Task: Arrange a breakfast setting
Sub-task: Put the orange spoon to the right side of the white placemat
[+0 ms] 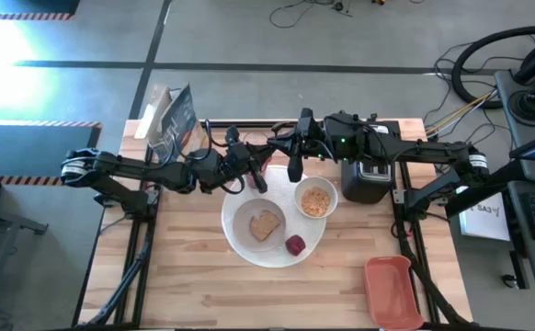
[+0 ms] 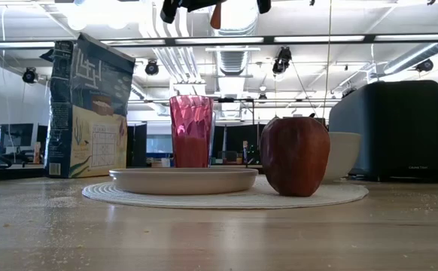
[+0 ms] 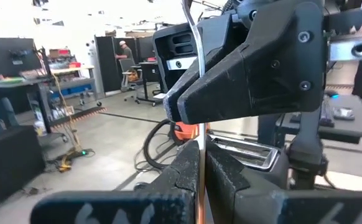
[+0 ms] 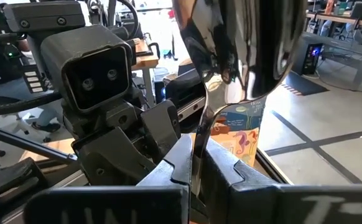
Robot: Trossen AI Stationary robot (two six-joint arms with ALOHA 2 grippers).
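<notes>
Two grippers pinch one spoon above the plate

Both dark arms meet over the upper middle of the high view. Left gripper [image 1: 254, 175] and right gripper [image 1: 293, 167] each have their fingers pressed together on the same metal spoon [image 4: 243, 50]: the right wrist view shows its shiny bowl rising from that gripper's fingers [image 4: 181, 165], and the left wrist view shows the thin shaft [image 3: 198, 93] pinched between the left fingers [image 3: 187, 171].

Below them, at the centre of the frame, lies one large white round placemat [image 1: 310, 237]. On it sit one smaller pale plate [image 1: 246, 217] carrying one toast slice [image 1: 266, 224], one small white bowl [image 1: 316, 200] with pale contents, and one dark-red fruit [image 1: 295, 245]. One pink tumbler [image 2: 192, 132] stands behind the plate in the low view.

One black two-slot toaster [image 1: 367, 179] stands right of the bowl, one cereal box [image 1: 171, 119] at upper left, and one orange-red rectangular tray [image 1: 392, 291] at lower right.
</notes>
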